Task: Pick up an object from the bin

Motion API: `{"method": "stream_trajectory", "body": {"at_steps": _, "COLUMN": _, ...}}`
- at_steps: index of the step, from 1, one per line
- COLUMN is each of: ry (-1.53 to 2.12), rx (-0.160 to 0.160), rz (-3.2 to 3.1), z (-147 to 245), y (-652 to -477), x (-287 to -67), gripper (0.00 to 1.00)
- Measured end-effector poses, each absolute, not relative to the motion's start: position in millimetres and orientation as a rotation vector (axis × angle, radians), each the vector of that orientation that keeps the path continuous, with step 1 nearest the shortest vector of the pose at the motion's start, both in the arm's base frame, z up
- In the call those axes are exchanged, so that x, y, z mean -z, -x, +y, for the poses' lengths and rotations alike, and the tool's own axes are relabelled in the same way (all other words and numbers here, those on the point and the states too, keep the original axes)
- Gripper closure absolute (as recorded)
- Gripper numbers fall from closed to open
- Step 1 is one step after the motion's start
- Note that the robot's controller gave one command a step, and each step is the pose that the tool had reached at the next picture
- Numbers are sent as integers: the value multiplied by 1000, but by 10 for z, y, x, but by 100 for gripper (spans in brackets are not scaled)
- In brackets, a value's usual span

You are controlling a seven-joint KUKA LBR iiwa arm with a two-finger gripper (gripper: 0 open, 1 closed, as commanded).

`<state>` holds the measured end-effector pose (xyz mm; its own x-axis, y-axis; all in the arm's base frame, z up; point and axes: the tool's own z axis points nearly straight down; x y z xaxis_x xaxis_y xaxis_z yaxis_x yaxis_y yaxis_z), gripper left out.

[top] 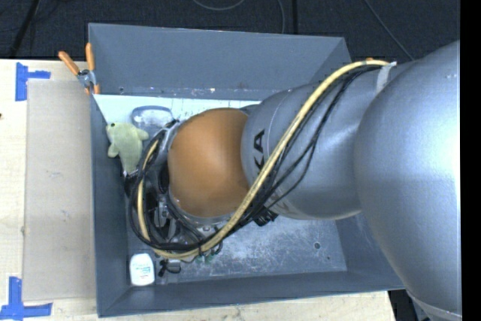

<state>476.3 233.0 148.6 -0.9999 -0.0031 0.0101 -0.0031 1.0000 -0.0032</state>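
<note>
My gripper (167, 220) is low in the bin's left half, its dark body showing under the arm's orange cover and cables. A pale green plush toy (124, 141) lies against the left wall, just left of the gripper. Behind the toy, near the back wall, sits a clear plastic thing (150, 116). A small white container with a green label (142, 269) rests in the front left corner, just below and left of the gripper. What lies directly under the gripper is hidden.
The arm reaches in from the right and covers the middle and right of the bin. Bare, scuffed grey floor shows along the front, right of the white container. The left wall stands close to the gripper.
</note>
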Motion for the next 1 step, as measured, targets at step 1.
{"method": "stream_trajectory", "body": {"at_steps": 1, "ry": 3, "rx": -2, "rz": -3139, "z": 2318, "y": -4784, "x": -1531, "gripper": 0}}
